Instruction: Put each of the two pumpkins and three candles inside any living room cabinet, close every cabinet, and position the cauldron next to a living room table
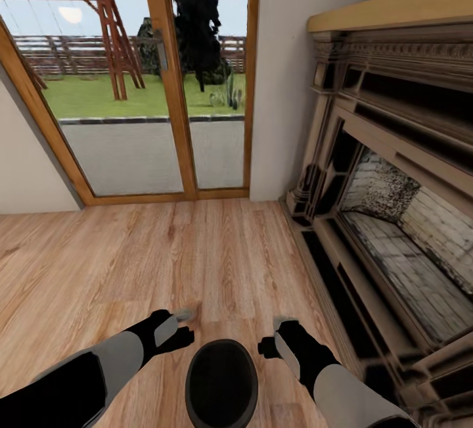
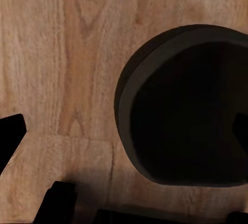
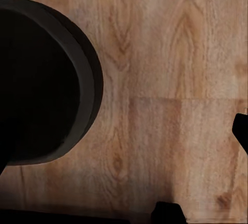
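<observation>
- Here, the cauldron (image 1: 221, 383) sits on the wood floor (image 1: 131, 263) between the left gripper (image 1: 176, 327) and the right gripper (image 1: 276, 336), near both, touched by neither.
- Both grippers hold nothing; whether their jaws are parted or closed cannot be told.
- Ahead of the grippers stand the patio doors (image 1: 151, 86); beyond the right gripper, the fireplace (image 1: 394, 204).
- Judging by this, the cauldron step is unfinished: it stands by the fireplace, no low grey counter beside it.

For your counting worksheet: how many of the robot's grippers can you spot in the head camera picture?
2. The left gripper hangs over the wood floor beside the black cauldron; the right gripper hangs at its other side.
</observation>
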Tool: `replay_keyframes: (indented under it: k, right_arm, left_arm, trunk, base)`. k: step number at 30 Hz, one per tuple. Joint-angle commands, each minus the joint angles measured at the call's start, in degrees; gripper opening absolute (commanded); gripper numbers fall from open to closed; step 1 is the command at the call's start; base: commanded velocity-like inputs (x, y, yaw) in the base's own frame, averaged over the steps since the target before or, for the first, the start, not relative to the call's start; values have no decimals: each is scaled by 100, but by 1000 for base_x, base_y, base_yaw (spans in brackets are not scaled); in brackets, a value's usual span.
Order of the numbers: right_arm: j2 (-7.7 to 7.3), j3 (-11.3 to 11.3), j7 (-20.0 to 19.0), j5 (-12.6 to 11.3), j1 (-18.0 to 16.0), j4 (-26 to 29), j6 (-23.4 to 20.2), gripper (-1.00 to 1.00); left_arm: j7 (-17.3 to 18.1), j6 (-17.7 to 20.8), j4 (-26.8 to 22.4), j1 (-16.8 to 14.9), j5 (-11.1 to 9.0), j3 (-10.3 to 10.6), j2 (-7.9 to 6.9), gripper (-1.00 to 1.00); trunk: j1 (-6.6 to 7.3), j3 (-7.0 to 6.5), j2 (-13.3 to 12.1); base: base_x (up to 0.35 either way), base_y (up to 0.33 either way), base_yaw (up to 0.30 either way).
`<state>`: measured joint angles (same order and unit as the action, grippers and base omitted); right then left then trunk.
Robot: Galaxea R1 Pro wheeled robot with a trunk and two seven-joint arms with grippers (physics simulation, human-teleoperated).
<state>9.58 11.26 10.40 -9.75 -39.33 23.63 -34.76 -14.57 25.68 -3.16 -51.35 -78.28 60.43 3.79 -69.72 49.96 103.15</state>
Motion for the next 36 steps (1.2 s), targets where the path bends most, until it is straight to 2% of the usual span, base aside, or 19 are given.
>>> replay_keyframes:
  k: [1,2,5,8,15,17,18,19,21,24,36]
  right_arm:
    - [0,2,-1,-87,-24,-62,3,100]
    - [0,9,-2,-255,-61,-177,12,100]
    - [0,21,-3,-385,-90,-272,27,100]
    - [-5,25,-10,-416,-99,-301,37,100]
    - [-17,26,-12,-422,-101,-298,48,100]
    - [-17,26,-12,-423,-101,-298,48,100]
    - [-17,26,-12,-423,-101,-298,48,100]
    - [-17,26,-12,-423,-101,-298,48,100]
    - [-18,26,-12,-418,-101,-298,53,100]
    - [-18,26,-13,-415,-101,-292,56,100]
    - [-9,33,-19,-414,-92,-275,57,100]
  left_arm:
    - [-56,7,-4,1,-1,2,2,100]
    - [-158,22,-26,2,-2,7,9,100]
    - [-243,72,-171,2,-4,13,18,100]
    - [-276,92,-491,2,-7,13,11,100]
    - [-283,137,-585,-6,-23,7,3,100]
    - [-283,293,-587,-9,-38,-5,1,100]
    - [-281,618,-588,-9,-61,-20,-15,100]
    - [-280,720,-588,-11,-65,-24,-17,100]
    - [-273,1097,-594,-9,-70,-33,-19,100]
    - [-268,1309,-592,-7,-72,-38,-12,100]
    - [-282,1373,-589,-6,-63,-40,5,100]
  trunk:
    - [0,0,0]
    - [0,0,0]
    - [0,0,0]
    - [0,0,0]
    - [0,0,0]
    - [0,0,0]
    - [0,0,0]
    - [0,0,0]
    - [-44,36,80]
    - [-110,90,201]
    - [-373,305,682]
  base:
    - [0,0,0]
    - [0,0,0]
    - [0,0,0]
    - [0,0,0]
    - [0,0,0]
    - [0,0,0]
    - [0,0,0]
    - [0,0,0]
    - [0,0,0]
    - [0,0,0]
    - [0,0,0]
